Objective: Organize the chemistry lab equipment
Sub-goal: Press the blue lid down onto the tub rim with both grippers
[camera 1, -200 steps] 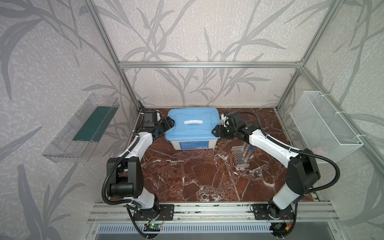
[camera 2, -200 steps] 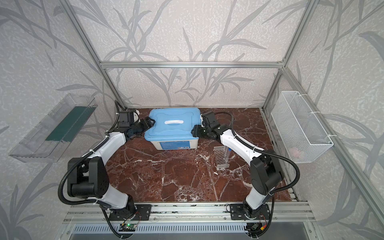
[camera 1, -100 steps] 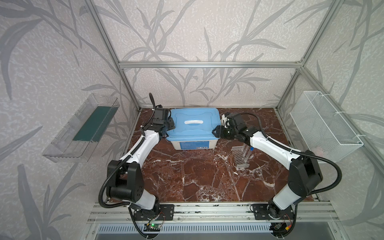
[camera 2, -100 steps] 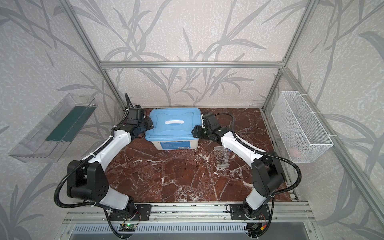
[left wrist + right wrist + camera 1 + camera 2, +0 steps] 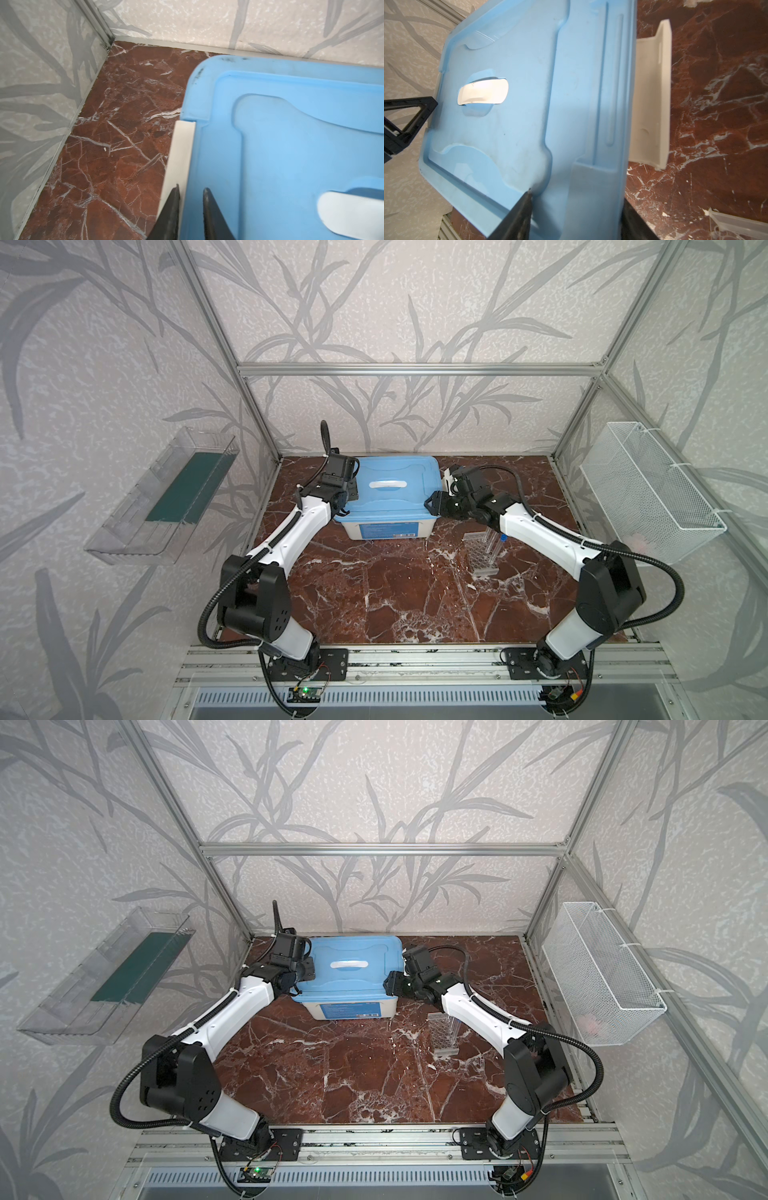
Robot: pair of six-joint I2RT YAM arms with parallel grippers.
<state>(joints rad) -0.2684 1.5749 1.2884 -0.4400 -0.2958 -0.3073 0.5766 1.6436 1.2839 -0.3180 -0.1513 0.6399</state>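
Bright, even light; white handle (image 5: 483,92) glares, left hand (image 5: 191,187) looks softly blurred.

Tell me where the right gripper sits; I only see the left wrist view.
Observer: The right gripper is at the opposite short end of the blue lid, jaws straddling its rim.
Operator: Report that end's latch.
Observer: The white latch there is swung out, off the lid.
Operator: Name whatever else stands on the table.
Observer: A clear rack holding blue-capped tubes stands to the front right of the tub.
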